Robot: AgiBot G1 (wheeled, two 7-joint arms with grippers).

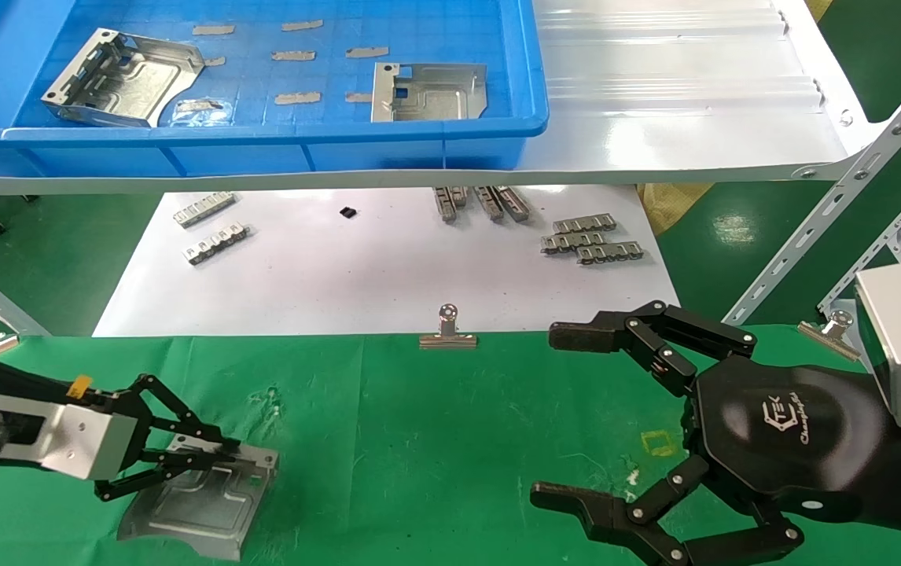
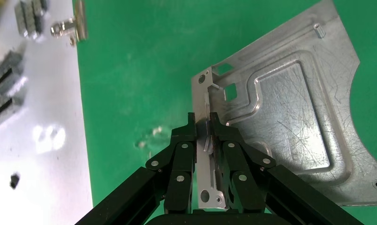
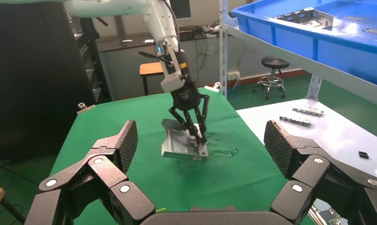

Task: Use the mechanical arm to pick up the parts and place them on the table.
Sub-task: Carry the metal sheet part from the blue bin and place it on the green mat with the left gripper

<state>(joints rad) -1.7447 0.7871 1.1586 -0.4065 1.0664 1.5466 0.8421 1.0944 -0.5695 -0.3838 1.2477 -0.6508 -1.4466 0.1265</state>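
Note:
My left gripper [image 1: 222, 456] is shut on the raised rim of a silvery part [image 1: 199, 503] at the near left of the green table [image 1: 419, 440]. In the left wrist view the fingertips [image 2: 203, 123] pinch the rim from both sides, and the plate [image 2: 290, 122] spreads out over the cloth. The right wrist view shows the plate [image 3: 177, 143] tilted, low over the cloth or touching it. My right gripper [image 1: 560, 417] is open and empty above the table's near right. Two more parts [image 1: 124, 79] [image 1: 428, 92] lie in the blue bin [image 1: 262, 134].
The bin stands on a glossy white shelf [image 1: 678, 94] at the back. A white sheet [image 1: 356, 267] beyond the cloth carries small grey slotted strips [image 1: 592, 240] [image 1: 215, 232]. Binder clips [image 1: 447, 330] edge the cloth. A slanted shelf strut [image 1: 836, 204] stands at right.

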